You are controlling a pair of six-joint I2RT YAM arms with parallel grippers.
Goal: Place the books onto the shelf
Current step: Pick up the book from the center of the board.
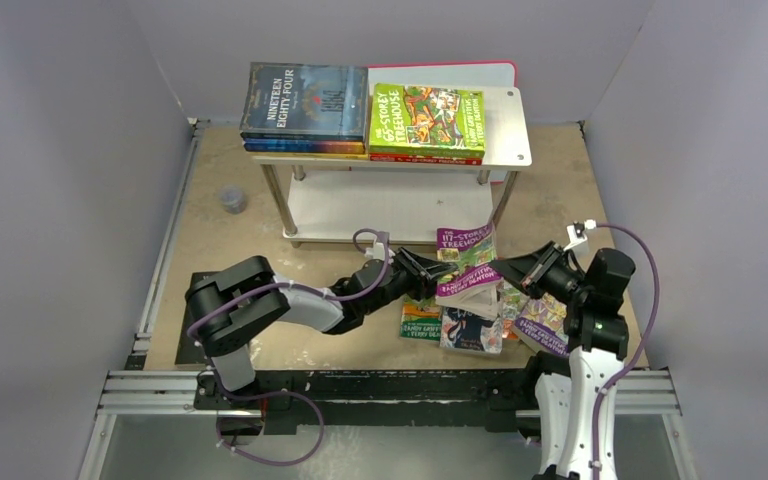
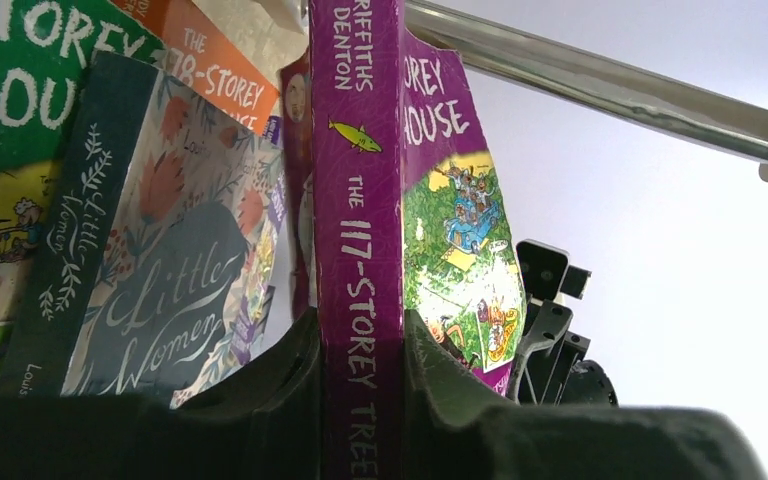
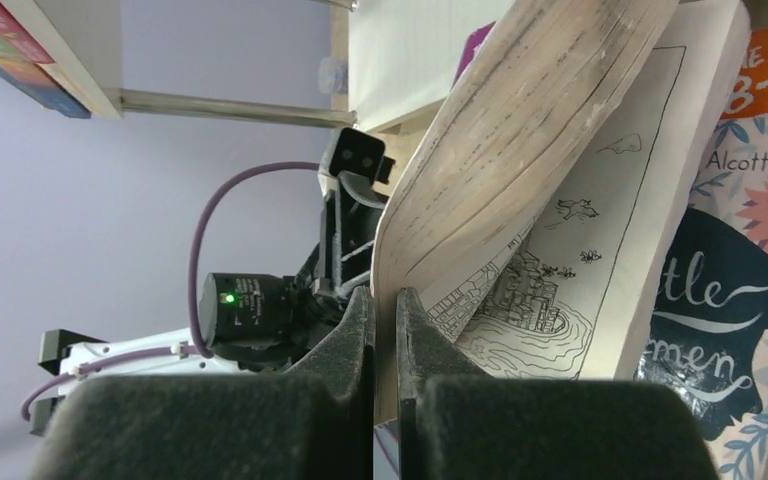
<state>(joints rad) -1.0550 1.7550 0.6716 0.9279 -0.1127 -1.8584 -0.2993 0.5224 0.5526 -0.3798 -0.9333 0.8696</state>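
A purple "117-Storey Treehouse" paperback (image 1: 465,262) is held upright towards the near edge of the tan wooden worktop (image 1: 240,270), in front of the pale silver-white two-tier metal shelf (image 1: 505,135) at the far edge, presumably to be steadied from both sides before it is raised. Its spine is clamped between the fingers of the left gripper (image 2: 360,335), which is shown plainly only in the left wrist view. The right gripper (image 3: 385,300) is pinched almost shut on a thin outer leaf (the pages fan open above it), a detail lost from overhead. A floral "Little Women" paperback (image 2: 160,290) is seen lying beneath, not yet shelved.
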